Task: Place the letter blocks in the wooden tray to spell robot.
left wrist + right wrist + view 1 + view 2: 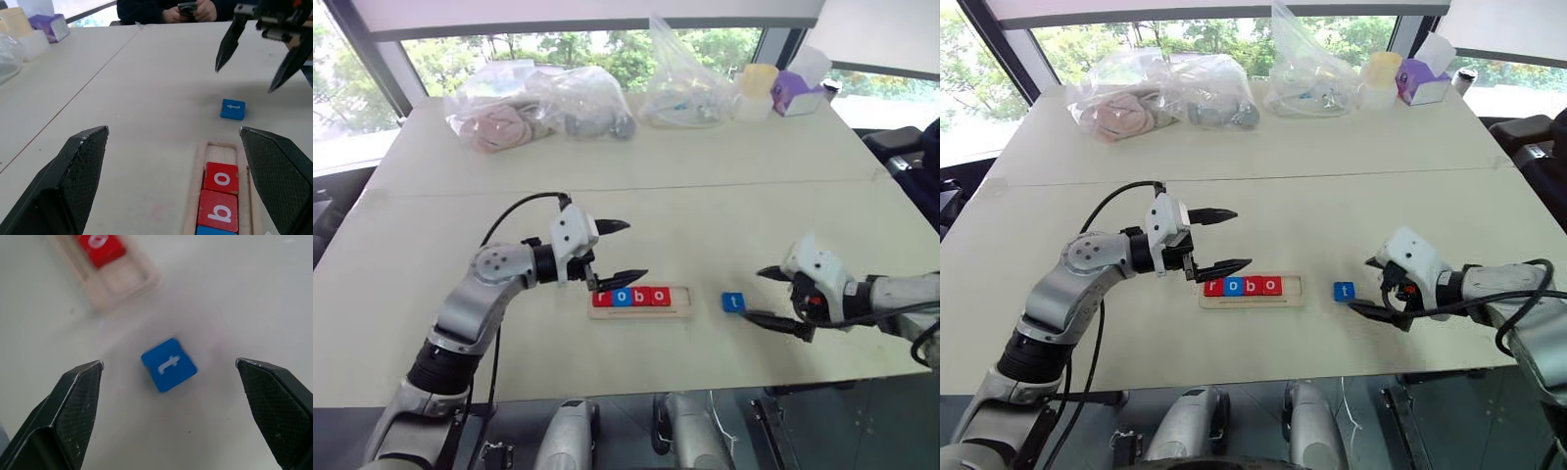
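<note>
The wooden tray (642, 312) lies near the table's front edge, holding a red r (600, 298), a blue o (621, 297), a red b (640, 296) and a red o (660, 295) in a row. Its right end slot (220, 152) is bare. The blue t block (732, 302) lies flat on the table just right of the tray. My left gripper (636, 251) hovers open over the tray's left end, pointing right. My right gripper (752, 294) is open beside the t, which sits between its fingers (78, 396) in the right wrist view, untouched.
Clear plastic bags (538, 103) of items, a yellow-lidded container (756, 88) and a purple tissue box (795, 93) line the table's far edge. A person's hands holding a phone (190, 9) show past the table's right side. The table's front edge (607, 392) runs close in front of the tray.
</note>
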{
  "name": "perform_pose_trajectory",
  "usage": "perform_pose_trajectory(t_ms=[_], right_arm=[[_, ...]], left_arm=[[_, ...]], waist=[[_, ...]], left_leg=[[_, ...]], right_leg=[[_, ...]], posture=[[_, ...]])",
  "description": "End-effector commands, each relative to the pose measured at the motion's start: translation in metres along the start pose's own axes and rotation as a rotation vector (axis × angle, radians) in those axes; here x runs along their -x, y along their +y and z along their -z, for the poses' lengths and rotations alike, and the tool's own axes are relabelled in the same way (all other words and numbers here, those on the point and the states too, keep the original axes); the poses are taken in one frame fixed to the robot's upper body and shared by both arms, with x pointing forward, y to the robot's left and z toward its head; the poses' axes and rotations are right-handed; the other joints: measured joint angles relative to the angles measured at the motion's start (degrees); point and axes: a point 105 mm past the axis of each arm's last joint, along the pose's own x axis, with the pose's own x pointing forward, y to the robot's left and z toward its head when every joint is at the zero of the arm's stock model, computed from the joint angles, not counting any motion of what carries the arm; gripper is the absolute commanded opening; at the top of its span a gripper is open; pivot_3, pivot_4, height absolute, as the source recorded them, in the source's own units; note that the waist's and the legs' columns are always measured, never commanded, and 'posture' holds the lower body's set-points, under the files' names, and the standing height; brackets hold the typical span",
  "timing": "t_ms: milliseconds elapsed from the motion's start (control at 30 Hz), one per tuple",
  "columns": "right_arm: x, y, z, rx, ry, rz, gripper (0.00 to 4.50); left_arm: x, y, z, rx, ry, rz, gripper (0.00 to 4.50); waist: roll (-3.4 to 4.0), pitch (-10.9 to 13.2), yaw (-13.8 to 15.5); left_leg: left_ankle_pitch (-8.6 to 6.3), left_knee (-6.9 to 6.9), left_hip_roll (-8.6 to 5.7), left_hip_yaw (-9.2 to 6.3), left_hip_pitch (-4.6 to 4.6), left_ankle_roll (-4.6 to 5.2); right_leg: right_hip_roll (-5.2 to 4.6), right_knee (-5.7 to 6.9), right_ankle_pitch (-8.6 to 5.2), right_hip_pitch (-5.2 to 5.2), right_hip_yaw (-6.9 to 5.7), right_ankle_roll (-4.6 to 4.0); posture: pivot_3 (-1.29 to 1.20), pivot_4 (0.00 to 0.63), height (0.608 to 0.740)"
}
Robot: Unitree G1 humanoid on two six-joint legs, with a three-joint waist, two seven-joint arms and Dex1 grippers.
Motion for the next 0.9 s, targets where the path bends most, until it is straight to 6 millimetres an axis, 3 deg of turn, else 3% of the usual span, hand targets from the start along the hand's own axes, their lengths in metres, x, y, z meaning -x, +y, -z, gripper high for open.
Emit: perform_pose_trajectory(t_ms=[33, 600, 667, 833, 900], right_arm=[[-0.01, -0.005, 0.004, 0.17, 0.0, -0.057, 4.47], [-0.029, -0.017, 0.018, 0.247, 0.015, -0.136, 4.47], [-0.029, -0.018, 0.02, 0.245, 0.025, -0.143, 3.73], [-0.029, -0.019, 0.013, 0.243, 0.007, -0.148, 1.22], [-0.029, -0.02, 0.002, 0.245, -0.019, -0.145, 1.16]], left_arm=[[0.008, 0.005, -0.011, -0.048, -0.013, -0.037, 4.5], [0.017, 0.003, -0.012, -0.045, 0.007, -0.079, 4.5], [0.017, 0.003, -0.013, -0.045, 0.007, -0.08, 4.5], [0.017, 0.004, -0.013, -0.042, 0.006, -0.087, 4.5], [0.017, 0.004, -0.013, -0.041, 0.006, -0.089, 4.5]], waist=[[-0.01, 0.0, 0.02], [-0.07, -0.02, 0.27], [-0.07, -0.03, 0.28], [-0.08, -0.03, 0.29], [-0.08, -0.03, 0.3]], left_leg=[[0.0, 0.02, 0.01, 0.0, 0.01, 0.0], [0.01, 0.11, 0.07, 0.0, 0.18, -0.01], [0.01, 0.11, 0.07, -0.01, 0.19, -0.01], [0.01, 0.16, 0.07, 0.01, 0.21, -0.01], [0.02, 0.17, 0.07, 0.02, 0.22, -0.02]], right_leg=[[0.0, 0.01, 0.0, 0.01, 0.0, 0.0], [-0.01, 0.1, 0.03, 0.19, 0.01, -0.04], [-0.01, 0.11, 0.04, 0.2, 0.01, -0.05], [-0.01, 0.11, 0.05, 0.24, 0.01, -0.06], [-0.02, 0.11, 0.05, 0.25, 0.02, -0.06]], posture=[[0.0, 0.15, 0.74], [0.0, 0.15, 0.74], [0.0, 0.15, 0.74], [0.0, 0.15, 0.74], [0.0, 0.15, 0.74]])
